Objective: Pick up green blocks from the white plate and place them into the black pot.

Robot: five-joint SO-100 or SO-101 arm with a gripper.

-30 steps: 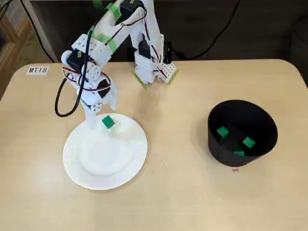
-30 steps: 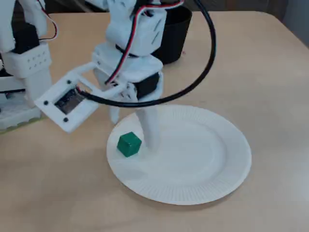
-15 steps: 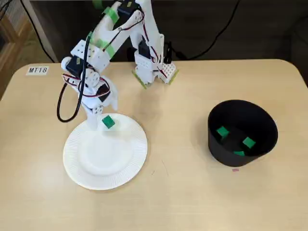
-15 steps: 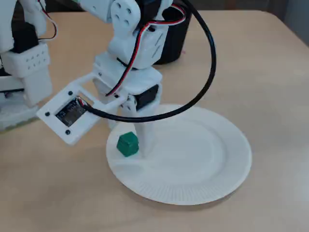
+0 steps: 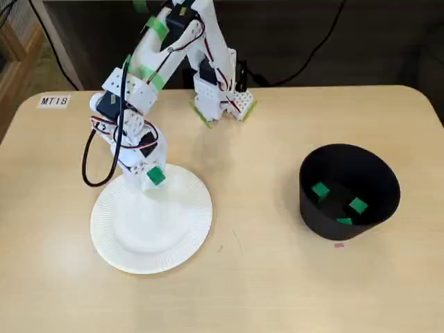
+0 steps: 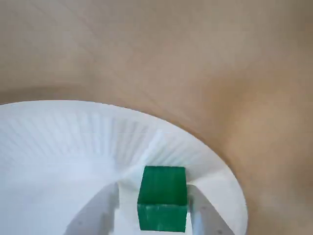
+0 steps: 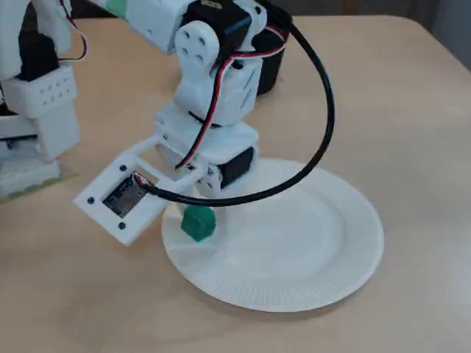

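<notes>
At the left of the bench in a fixed view, the white plate carries the green block at its rim, with the tool clamped on it. A straight lift clear of the ribs seems wise, then a high swing right over the wall of the black pot.

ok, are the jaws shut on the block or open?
Shut on the green block: wrist view shows both jaws pressed flush against its sides, above the white plate.
</notes>
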